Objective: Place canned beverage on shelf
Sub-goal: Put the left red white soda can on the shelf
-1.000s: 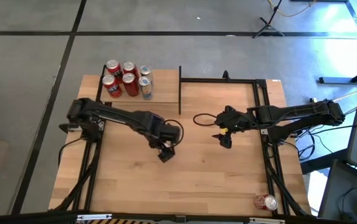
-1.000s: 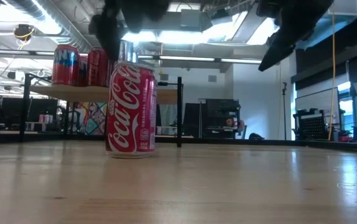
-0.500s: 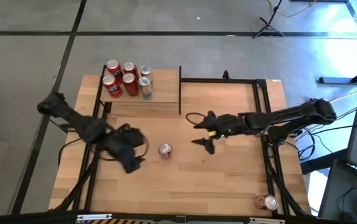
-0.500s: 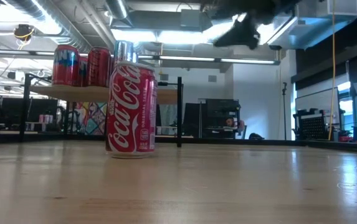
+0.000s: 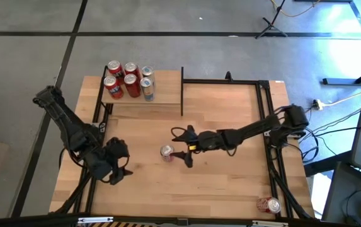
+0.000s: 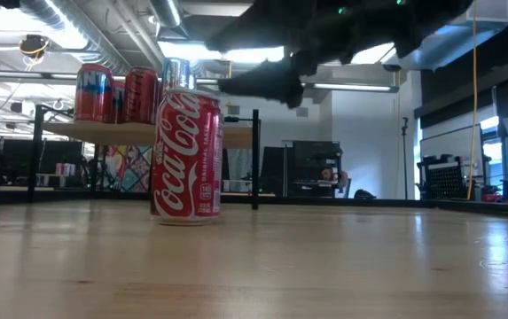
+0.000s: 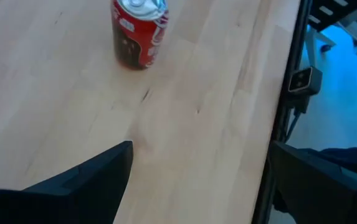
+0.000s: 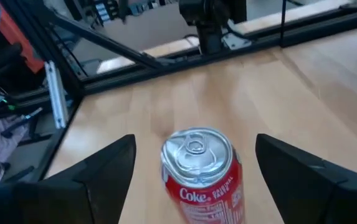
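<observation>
Red Coke can (image 5: 167, 152) upright near the middle of the wooden table (image 5: 230, 183), tab end up, free of both grippers. Same can seen in the low view (image 6: 187, 156), in the right wrist view (image 8: 201, 171) and in the left wrist view (image 7: 139, 31).

Right gripper (image 5: 183, 151) stretched low across the table from the right side, fingers spread wide, tips just beside the can on its right, not touching. From the right wrist view, 2 dark fingers (image 8: 97, 180) flanking the can with bare wood showing on both sides. Nothing held.

Left gripper (image 5: 118, 165) pulled back toward the table's left edge, well apart from the can, fingers wide apart and empty. In the left wrist view, dark fingers (image 7: 85, 183) over bare wood, can farther off.

Shelf (image 5: 164, 88) at the far left corner of the table, a small light-wood board on thin black posts. 6 cans (image 5: 128, 79) bunched on its left part: 4 red, 2 silver-blue. In the low view, shelf (image 6: 138, 131) raised behind the Coke can, with red cans (image 6: 116, 93) on top.

1 more red can (image 5: 269, 205) standing upright at the near right corner of the table, beside the black frame (image 5: 275, 176).
</observation>
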Motion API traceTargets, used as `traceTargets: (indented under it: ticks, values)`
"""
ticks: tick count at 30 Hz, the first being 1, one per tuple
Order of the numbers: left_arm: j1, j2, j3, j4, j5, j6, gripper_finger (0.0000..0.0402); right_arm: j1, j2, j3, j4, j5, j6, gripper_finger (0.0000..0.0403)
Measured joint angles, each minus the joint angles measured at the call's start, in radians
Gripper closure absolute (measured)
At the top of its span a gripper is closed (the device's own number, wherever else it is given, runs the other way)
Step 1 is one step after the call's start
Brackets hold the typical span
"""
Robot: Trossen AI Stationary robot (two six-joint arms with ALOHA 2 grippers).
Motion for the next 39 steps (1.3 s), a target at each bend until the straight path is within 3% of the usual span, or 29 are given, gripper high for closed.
traceTargets:
  ticks: [14,39]
  values:
    - [-0.004,-0.003,0.0,-0.011,0.019,0.061,0.0041,0.0,0.188,0.086,0.049,0.01,-0.025,0.0084]
    - [-0.004,-0.003,0.0,-0.01,0.021,0.059,0.0041,0.0,0.237,0.085,0.134,0.024,-0.074,0.0084]
